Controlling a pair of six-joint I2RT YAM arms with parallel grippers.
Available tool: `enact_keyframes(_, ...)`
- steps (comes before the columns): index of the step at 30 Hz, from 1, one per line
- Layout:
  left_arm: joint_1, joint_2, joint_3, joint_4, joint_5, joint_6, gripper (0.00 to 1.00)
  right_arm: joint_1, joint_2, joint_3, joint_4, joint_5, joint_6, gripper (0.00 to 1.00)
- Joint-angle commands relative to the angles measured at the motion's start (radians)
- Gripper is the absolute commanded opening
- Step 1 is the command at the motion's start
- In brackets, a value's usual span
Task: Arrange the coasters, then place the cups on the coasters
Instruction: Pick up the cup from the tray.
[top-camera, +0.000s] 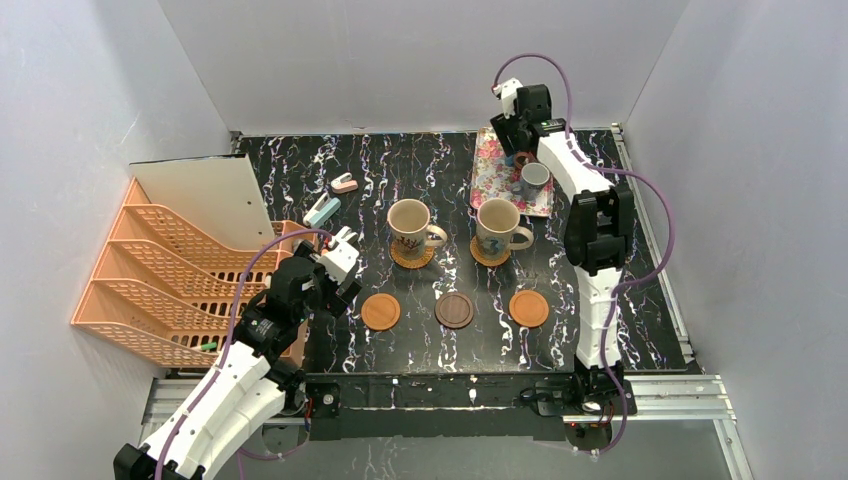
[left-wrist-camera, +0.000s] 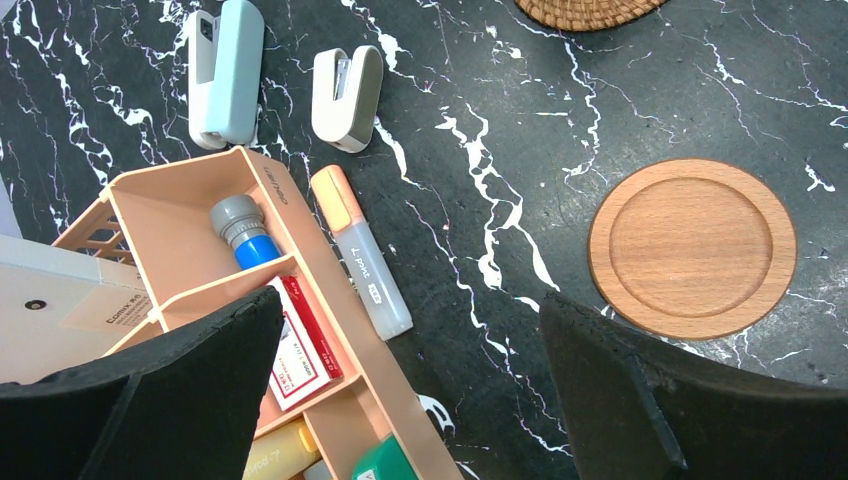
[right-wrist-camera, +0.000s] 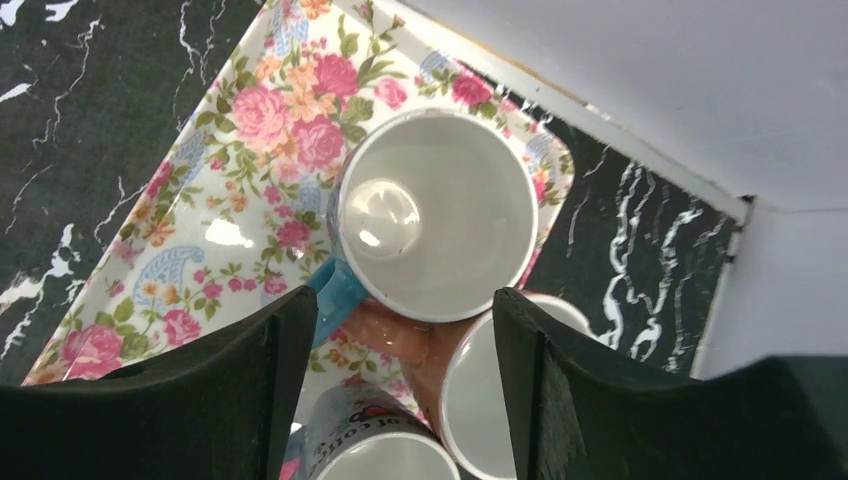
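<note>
Two large beige cups (top-camera: 411, 226) (top-camera: 497, 226) stand on woven coasters (top-camera: 412, 256) (top-camera: 489, 254) mid-table. In front lie three bare coasters: orange-brown (top-camera: 380, 311), dark brown (top-camera: 454, 310), orange-brown (top-camera: 528, 308). On the floral tray (right-wrist-camera: 230, 190) stand three small cups: a blue-handled one (right-wrist-camera: 435, 215), a reddish-handled one (right-wrist-camera: 500, 400) and a printed one (right-wrist-camera: 380, 445). My right gripper (right-wrist-camera: 405, 310) hangs open over them, jaws astride the reddish handle (right-wrist-camera: 420, 335), the right finger above that cup's mouth. My left gripper (left-wrist-camera: 410, 305) is open and empty, left of an orange-brown coaster (left-wrist-camera: 692, 248).
An orange desk organiser (left-wrist-camera: 330, 330) with glue, markers and a red box sits under my left gripper. A loose marker (left-wrist-camera: 360, 250) and two staplers (left-wrist-camera: 225, 70) (left-wrist-camera: 347, 95) lie beside it. An orange file rack (top-camera: 170, 280) fills the left side. Walls close in behind the tray.
</note>
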Motion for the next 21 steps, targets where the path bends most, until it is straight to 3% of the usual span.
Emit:
enact_keyframes(1,0.004,-0.01,-0.01,0.0,0.007,0.004,0.98,-0.044,-0.02,0.06,-0.079,-0.117,0.129,0.71)
enact_keyframes(6,0.004,-0.009,-0.01,0.001,0.007,0.003,0.98,-0.09,-0.007,0.089,-0.101,-0.238,0.244,0.64)
enact_keyframes(14,0.004,-0.004,-0.01,0.0,0.002,0.003,0.98,-0.094,0.049,0.159,-0.088,-0.25,0.265,0.65)
enact_keyframes(21,0.004,0.003,-0.01,0.002,-0.003,0.003,0.98,-0.115,0.091,0.188,-0.03,-0.238,0.321,0.8)
